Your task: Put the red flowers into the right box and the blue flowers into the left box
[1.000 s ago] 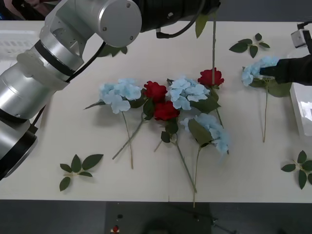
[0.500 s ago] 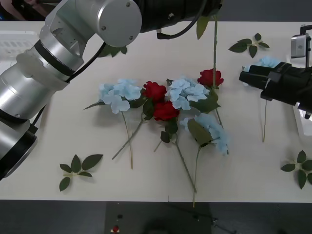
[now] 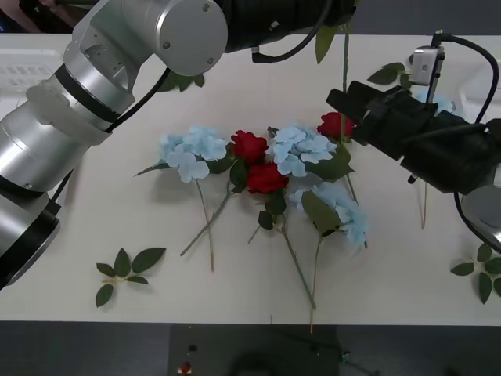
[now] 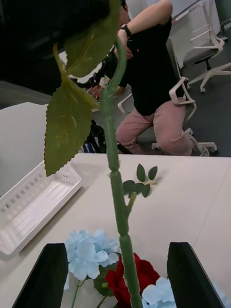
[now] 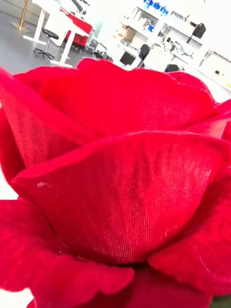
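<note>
nearest on the table (image 3: 235, 290) lie two of the four leaf sprigs (image 3: 125, 270), one at the near left and one at the right edge; the third lies by the far edge and the fourth peeks out under the left arm. next come the flower stems, fanning toward the near edge from one loose heap at mid table.

the front view shows four blue flowers (image 3: 192, 149): one left of the heap, one in its middle, one on its near right side, and one apart on the right, mostly under the right arm. it also shows three red flowers (image 3: 249, 145): two touching between the left and middle blue heads, and the third at the heap's far right. the left wrist view has one more red bloom (image 5: 120, 183) right against the lens; it is a fourth rose.

the right arm (image 3: 438, 149), black, reaches in from the right edge, slanting toward the far left. the right gripper (image 3: 344, 102) sits just beside the far right red bloom. its fingers (image 4: 41, 274) stand wide apart, with a hanging green stem (image 4: 118, 192) between them, touching neither.

the left arm (image 3: 117, 70), silver then black, rises from the near left and runs along the far edge. the stem hangs below its end. the left gripper is clamped on it.

farthest left rests the left box (image 3: 23, 70), with no flowers in the part that shows.
</note>
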Available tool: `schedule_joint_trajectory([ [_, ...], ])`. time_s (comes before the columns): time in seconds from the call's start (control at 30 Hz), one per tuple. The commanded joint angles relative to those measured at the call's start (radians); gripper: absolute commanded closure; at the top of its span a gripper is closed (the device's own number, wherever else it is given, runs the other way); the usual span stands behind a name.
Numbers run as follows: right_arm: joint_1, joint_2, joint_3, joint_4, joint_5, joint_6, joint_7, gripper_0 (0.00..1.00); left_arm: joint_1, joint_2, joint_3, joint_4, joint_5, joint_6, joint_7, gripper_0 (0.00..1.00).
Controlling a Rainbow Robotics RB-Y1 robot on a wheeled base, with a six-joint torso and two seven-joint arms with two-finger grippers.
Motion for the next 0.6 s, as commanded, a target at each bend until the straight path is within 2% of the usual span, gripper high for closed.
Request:
schedule_joint_trajectory([
  [0.03,-0.054,0.063,-0.013,0.040,0.078,0.007,0.010,0.40,-0.005,0.016,-0.005,-0.034,0.001,-0.003,-0.018,1.00],
  [0.1,-0.069,0.085,-0.013,0.066,0.113,0.015,0.007,0.42,-0.005,0.016,-0.005,-0.034,0.001,-0.003,-0.018,1.00],
  [0.23,-0.112,0.124,-0.013,0.131,0.165,0.059,0.004,0.57,-0.005,0.016,-0.005,-0.034,0.001,-0.003,-0.018,1.00],
  [0.3,-0.130,0.147,-0.013,0.154,0.167,0.067,0.004,0.70,-0.005,0.016,-0.005,-0.034,0.001,-0.003,-0.018,1.00],
  [0.33,-0.136,0.154,-0.013,0.159,0.172,0.069,0.004,0.81,-0.005,0.016,-0.005,-0.034,0.001,-0.003,-0.018,1.00],
  [0.37,-0.141,0.157,-0.013,0.162,0.179,0.070,0.004,0.87,-0.005,0.016,-0.005,-0.034,0.001,-0.003,-0.018,1.00],
  [0.4,-0.147,0.163,-0.013,0.166,0.199,0.072,0.003,1.00,-0.005,0.016,-0.005,-0.034,0.001,-0.003,-0.018,1.00],
  [0.6,-0.159,0.163,-0.011,0.172,0.204,0.082,-0.014,1.00,-0.005,0.016,-0.005,-0.034,0.001,-0.003,-0.018,1.00],
])
